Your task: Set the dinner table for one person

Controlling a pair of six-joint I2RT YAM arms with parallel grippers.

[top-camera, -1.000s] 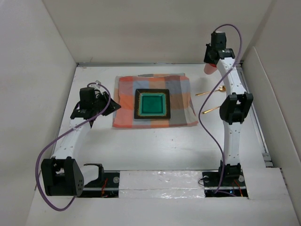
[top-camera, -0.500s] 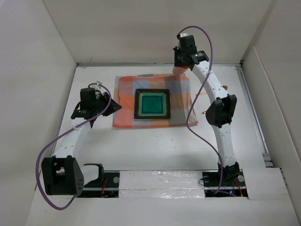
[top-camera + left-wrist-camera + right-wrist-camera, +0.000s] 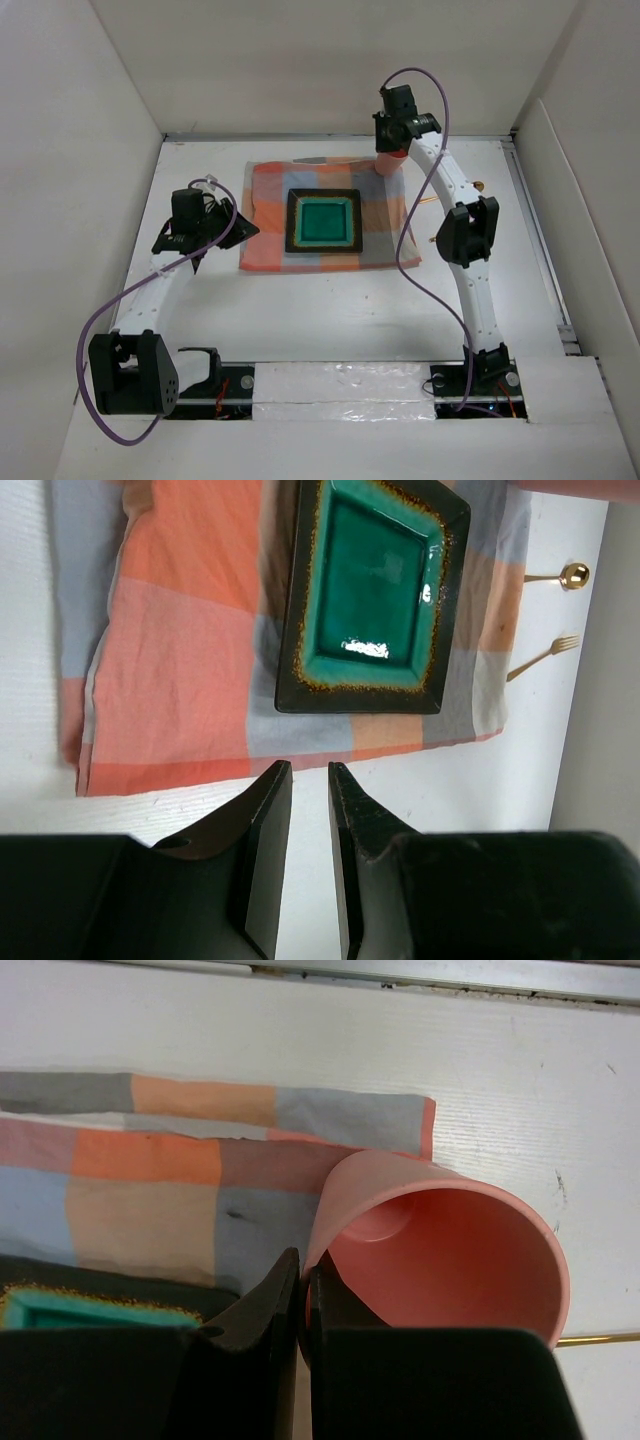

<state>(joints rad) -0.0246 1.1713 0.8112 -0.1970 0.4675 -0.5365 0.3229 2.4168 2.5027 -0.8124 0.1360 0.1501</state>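
The right gripper (image 3: 302,1265) pinches the pink cup (image 3: 450,1240) by a thin piece of its wall, one finger inside the rim and one outside. In the overhead view it hangs over the upper right corner of the checked cloth (image 3: 270,200). That cloth lies on the white worktop (image 3: 330,310), which fills the frame between the upright panels.

The main risk is the grip itself. It takes so little of the rim that the cup could swivel or slip out if the arm moves sharply. Whether the base already touches the cloth cannot be told from either view.

If the cup comes down on the cloth's folded upper edge (the wrist view shows a doubled hem there), it could stand crooked and tip when released. Pulling away sideways could also drag the cup or rumple the cloth, shifting the green plate (image 3: 323,222) at its centre.

The gold spoon (image 3: 572,575) and fork (image 3: 545,658) lie on bare worktop just right of the cloth, under the right arm. A low sweep there could knock them.

The left gripper (image 3: 310,780) has a narrow gap and holds nothing. It hovers near the cloth's left edge, where it seems unlikely to interfere.
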